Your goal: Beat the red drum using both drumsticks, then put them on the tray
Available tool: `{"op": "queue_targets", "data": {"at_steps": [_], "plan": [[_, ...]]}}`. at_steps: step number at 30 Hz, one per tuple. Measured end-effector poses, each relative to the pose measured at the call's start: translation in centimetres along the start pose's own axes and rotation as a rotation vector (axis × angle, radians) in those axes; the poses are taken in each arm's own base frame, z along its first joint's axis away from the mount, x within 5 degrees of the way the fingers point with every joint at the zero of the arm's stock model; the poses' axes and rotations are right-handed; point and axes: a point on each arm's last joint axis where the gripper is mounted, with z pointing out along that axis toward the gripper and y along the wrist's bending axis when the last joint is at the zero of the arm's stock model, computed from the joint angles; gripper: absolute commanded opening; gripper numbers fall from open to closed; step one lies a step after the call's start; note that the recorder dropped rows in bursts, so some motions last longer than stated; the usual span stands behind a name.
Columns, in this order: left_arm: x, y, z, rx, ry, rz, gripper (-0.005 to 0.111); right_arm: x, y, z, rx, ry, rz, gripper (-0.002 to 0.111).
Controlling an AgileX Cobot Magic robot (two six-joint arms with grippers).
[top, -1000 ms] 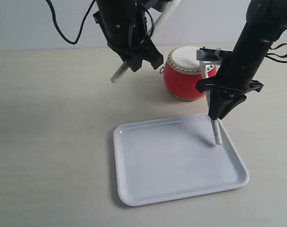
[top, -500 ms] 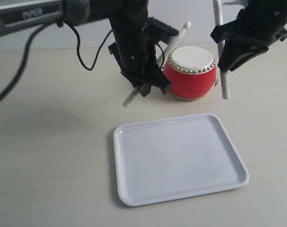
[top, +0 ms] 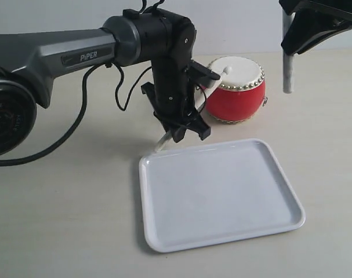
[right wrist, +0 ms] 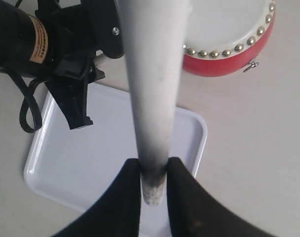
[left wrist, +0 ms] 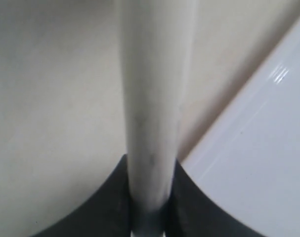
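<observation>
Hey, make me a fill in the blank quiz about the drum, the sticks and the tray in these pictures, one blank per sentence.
The left tool and the right tool are each shut on one ___.
The drum has a glossy ___ body.
The left drumstick has its lower end near a corner of the ___ tray.
The right drumstick hangs beside the drum, carried ___ than the left one.
Missing words: drumstick; red; white; higher.
</observation>
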Motion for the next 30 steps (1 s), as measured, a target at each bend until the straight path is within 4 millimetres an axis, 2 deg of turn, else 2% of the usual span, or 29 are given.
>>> {"op": "queue_targets", "data": {"at_steps": [4,12,15,22,26,30], "plan": [[-0.3,0.0,-2.1,-0.009,-0.050,0.001,0.000,0.0,0.0,0.0,0.000,0.000,0.000,0.000],[0.1,-0.1,-10.2,-0.039,-0.208,0.003,0.000,0.0,0.0,0.0,0.000,0.000,-0.011,0.000],[0.6,-0.2,-12.1,-0.045,-0.241,0.004,0.000,0.0,0.0,0.0,0.000,0.000,-0.021,0.000],[3.0,-0.6,-13.3,-0.046,-0.203,0.005,0.000,0.0,0.0,0.0,0.002,0.001,-0.037,0.000],[4.9,-0.9,-12.6,-0.045,-0.198,0.005,0.000,0.0,0.0,0.0,0.002,0.001,-0.045,0.000],[6.7,-1.2,-12.0,-0.061,-0.286,0.006,0.000,0.0,0.0,0.0,0.002,0.001,-0.047,0.000]]}}
